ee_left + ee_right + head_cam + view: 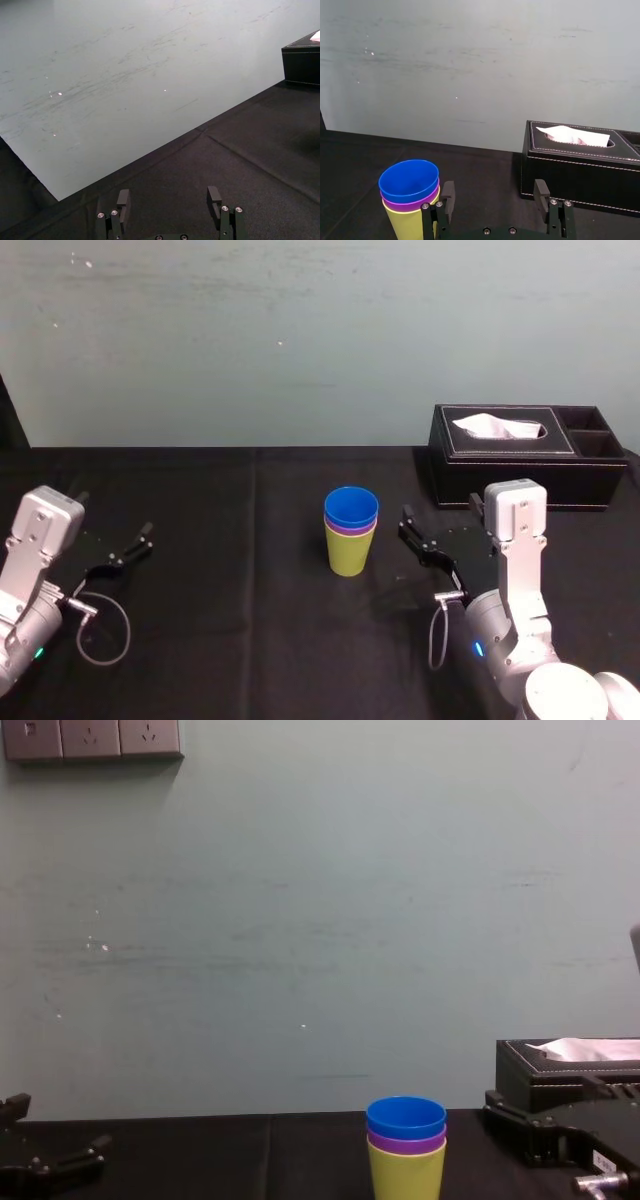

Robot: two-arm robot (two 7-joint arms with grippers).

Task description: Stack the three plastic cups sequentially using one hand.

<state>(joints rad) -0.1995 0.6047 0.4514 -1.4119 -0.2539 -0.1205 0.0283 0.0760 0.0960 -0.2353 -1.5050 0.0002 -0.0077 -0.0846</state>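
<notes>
- Step in hand: the stacking is judged complete. The three plastic cups are nested into one upright stack near the middle of the tabletop.
- Order of the stack, bottom to top:
  - The yellow-green cup stands on the black cloth.
  - The purple cup is seated in it, with only a rim band exposed.
  - The blue cup is seated innermost, mouth open upward.
- No tilt is noted in the chest view, and the rims appear level and evenly spaced.
- Right hand: it is held just beside the stack on its right side, fingers pointed forward past it. The jaws are apart with nothing between them. A narrow gap to the cups is seen from the head view, so no contact is judged. In the right wrist view the stack lies to the outside of one finger, not between the two.
- Left hand: it is parked low at the left edge of the tabletop, well apart from the cups. The jaws are apart and empty.
- Next move, as judged: only a clear retreat of the right hand is called for. It should be drawn straight back from the stack so that no finger brushes the yellow-green wall and tips the stack.
- Count:
  - Cups: three, one of each colour.
  - Hands: two.
  - Tissue box: one, black, at the far right behind the right hand, with one white tissue protruding.
</notes>
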